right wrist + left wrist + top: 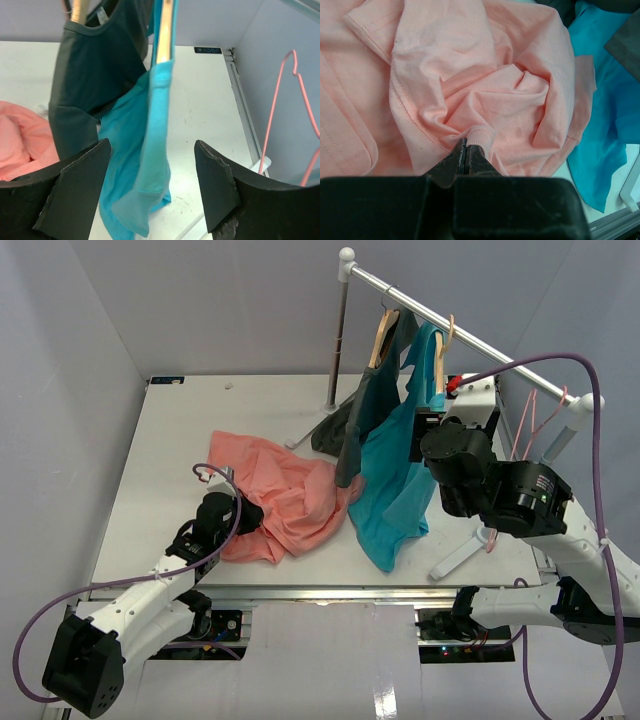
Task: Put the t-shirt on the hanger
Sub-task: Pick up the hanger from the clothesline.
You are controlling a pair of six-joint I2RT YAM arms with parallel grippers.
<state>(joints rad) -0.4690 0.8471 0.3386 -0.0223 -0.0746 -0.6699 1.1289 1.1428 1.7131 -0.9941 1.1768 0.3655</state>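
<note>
The salmon t-shirt is seen heaped on the bench, with a small fold of it clamped tight in the left pincer. The right pincer is held with jaws apart and empty beside the hung teal shirt. The pale-pink hanger is seen well apart, at the far right. It is judged that so thin a pinch could slip once lifted, or that the trailing cloth could be snagged on the teal shirt.

You look down from above behind the arms and closely forward from each wrist; all views share the t-shirt ahead of the left gripper.
</note>
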